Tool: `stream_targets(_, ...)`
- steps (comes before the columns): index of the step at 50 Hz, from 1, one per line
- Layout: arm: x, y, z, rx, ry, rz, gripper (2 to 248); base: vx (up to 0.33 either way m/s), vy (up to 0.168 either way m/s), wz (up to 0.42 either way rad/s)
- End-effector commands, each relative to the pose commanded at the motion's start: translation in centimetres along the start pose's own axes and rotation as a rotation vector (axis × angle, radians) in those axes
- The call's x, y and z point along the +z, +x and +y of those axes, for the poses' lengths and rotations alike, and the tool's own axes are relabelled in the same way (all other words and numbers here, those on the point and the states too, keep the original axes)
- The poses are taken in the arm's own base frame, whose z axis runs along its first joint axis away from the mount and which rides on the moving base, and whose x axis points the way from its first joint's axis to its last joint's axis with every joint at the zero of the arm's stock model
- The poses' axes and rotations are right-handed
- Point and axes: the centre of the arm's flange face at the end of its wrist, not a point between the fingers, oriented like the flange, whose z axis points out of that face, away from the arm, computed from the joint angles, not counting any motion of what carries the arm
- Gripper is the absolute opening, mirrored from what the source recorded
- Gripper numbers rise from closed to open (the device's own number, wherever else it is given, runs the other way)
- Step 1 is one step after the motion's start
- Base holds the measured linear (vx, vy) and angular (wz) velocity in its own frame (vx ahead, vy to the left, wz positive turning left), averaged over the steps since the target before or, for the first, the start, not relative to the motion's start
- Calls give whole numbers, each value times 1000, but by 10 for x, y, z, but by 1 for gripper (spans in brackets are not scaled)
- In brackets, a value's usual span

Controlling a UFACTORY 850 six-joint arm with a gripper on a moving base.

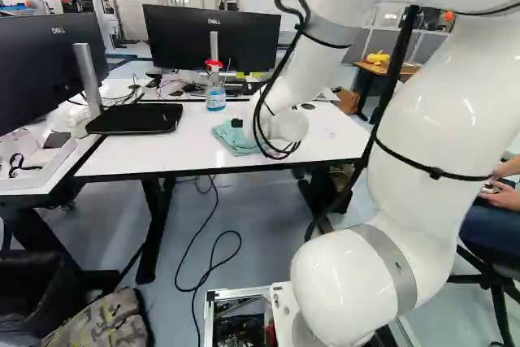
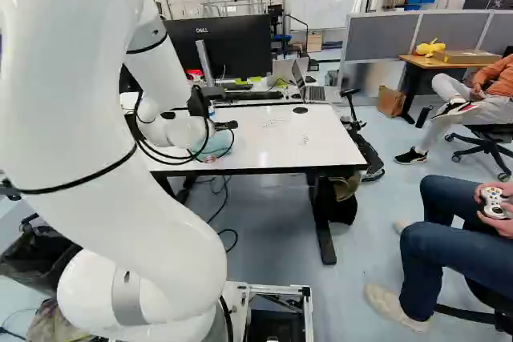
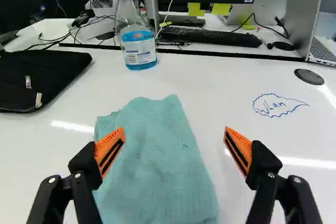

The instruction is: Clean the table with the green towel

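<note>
We had the gripper (image 2: 228, 126) released, its fingers spread wide above the table (image 3: 194, 82). We saw the towel (image 3: 152, 156) lying loose on the table, under and between them, one finger over its edge. Beyond the towel stood the bottle (image 3: 137, 45); the black case (image 3: 44, 74) lay beside, near a keyboard (image 3: 210, 36).

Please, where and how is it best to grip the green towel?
Probably from above, pinching the middle of the towel into a fold: it lies nearly flat on the table, with little standing up for a grip from the side.
</note>
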Motion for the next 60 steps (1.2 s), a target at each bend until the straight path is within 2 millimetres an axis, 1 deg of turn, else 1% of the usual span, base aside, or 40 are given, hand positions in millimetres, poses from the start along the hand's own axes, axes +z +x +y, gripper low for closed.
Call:
stream_targets(17, 29, 6, -17, -18, 31, -85, 247, 0, 0, 0)
stream_targets(30, 45, 8, -30, -33, 53, -148, 247, 0, 0, 0)
stream_targets(37, 47, 6, -33, -38, 58, -182, 247, 0, 0, 0)
stream_targets(60, 47, 6, -33, -38, 58, -183, 247, 0, 0, 0)
